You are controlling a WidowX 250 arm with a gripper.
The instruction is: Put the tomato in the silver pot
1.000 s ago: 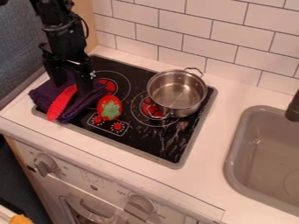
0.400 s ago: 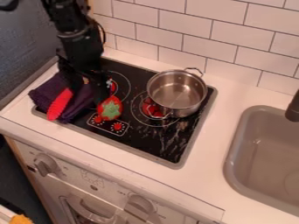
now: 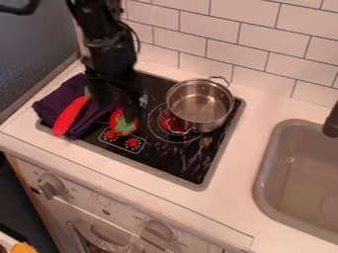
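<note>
The gripper [image 3: 117, 109] hangs open over the left part of the stove, its two fingers apart, one above the purple cloth's right side and the other over the tomato's upper right. The red tomato [image 3: 123, 123] with a green leafy top lies on the black cooktop, its upper right partly hidden by a finger. To its right stands the silver pot [image 3: 200, 104], upright with nothing in it, on the cooktop's right side.
A dark purple cloth [image 3: 49, 106] lies bunched at the cooktop's left, with a red ridged object [image 3: 70, 116] on it. The grey sink [image 3: 300, 178] is at the right; a tiled wall [image 3: 264, 64] rises behind.
The gripper has moved right from over the cloth to above the tomato, now covering part of it. Tomato, pot, cloth and red ridged object have kept their places.
</note>
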